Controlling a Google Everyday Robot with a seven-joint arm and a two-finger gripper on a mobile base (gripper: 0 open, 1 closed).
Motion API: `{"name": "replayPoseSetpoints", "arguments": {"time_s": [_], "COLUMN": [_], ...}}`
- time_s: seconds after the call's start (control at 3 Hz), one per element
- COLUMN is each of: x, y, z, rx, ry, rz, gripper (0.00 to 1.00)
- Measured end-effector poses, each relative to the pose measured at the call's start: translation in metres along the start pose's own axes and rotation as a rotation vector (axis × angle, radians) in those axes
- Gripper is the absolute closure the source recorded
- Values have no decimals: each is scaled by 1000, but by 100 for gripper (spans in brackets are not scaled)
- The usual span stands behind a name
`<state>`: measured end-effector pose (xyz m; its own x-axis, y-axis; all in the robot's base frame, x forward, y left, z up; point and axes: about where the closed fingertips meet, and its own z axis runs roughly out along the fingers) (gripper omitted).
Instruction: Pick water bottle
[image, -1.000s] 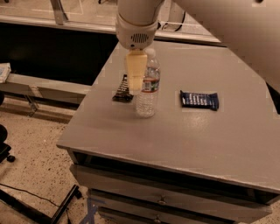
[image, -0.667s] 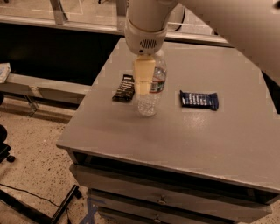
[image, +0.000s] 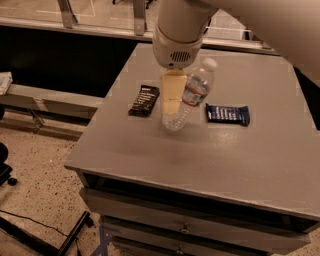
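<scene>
Reaching down from above, my white arm hangs over the grey tabletop (image: 250, 150), which sits on a cabinet with drawers (image: 185, 231). My gripper (image: 172, 107) is over the middle of the tabletop, toward its far side. The jaws are open, with one finger pushing against the lower body of the water bottle (image: 195, 90). Only the near pale finger (image: 172, 92) shows, lying across the front of the bottle, and the other one is hidden behind it. The bottle is tilted, its base low under my finger and its white cap (image: 209, 63) leaning up to the right in the view. A blue snack wrapper (image: 227, 114) lies flat just to the right of the bottle. A smaller dark snack wrapper (image: 144, 100) lies flat to the left of my gripper, apart from it.
</scene>
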<state>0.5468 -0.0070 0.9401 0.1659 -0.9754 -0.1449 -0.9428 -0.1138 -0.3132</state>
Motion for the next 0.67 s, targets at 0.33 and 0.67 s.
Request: {"name": "replayPoseSetpoints", "arguments": {"time_s": [0.33,0.67], "x": [6,11], "y": [7,10], "z": [-6,-18], "rx": [11,28], "ry": [1,9], "rz": [16,28], "gripper": [0,0]}}
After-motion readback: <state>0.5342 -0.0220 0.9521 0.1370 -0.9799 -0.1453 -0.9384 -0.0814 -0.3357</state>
